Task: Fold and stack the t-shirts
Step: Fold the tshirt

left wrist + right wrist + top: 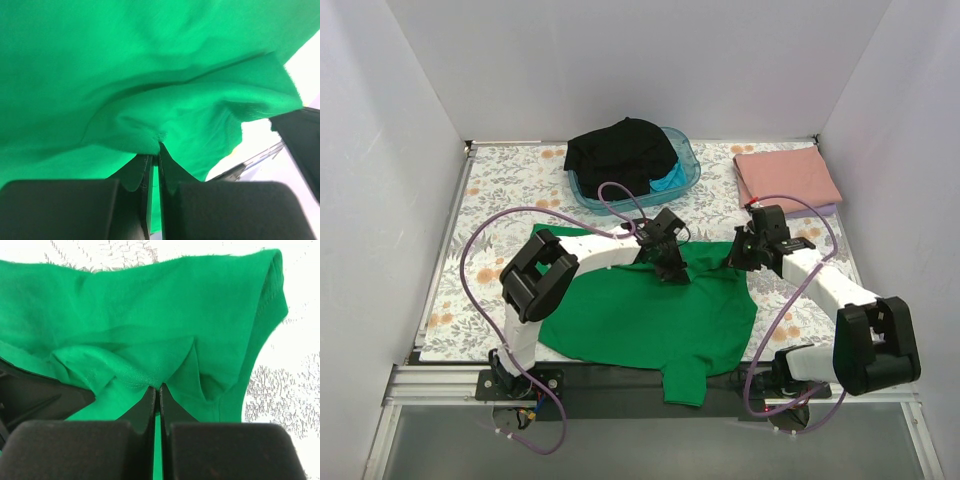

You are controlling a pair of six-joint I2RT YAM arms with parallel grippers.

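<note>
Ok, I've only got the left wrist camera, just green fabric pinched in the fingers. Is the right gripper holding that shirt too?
Observer: Yes, the right gripper is shut on the bright green fabric t-shirt, beside a stitched hem.
Operator: Where's the finished stack?
Observer: A folded dusty pink t-shirt lies on a purple one on the floral-patterned table cover, at the far right corner.
Operator: Anything left to fold?
Observer: A crumpled black t-shirt fills the translucent blue plastic tub, far centre.

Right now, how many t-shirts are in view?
5: green tee spread at the near edge, pink tee and purple tee folded far right, black tee and turquoise tee in the tub. Others may be hidden underneath.
</note>
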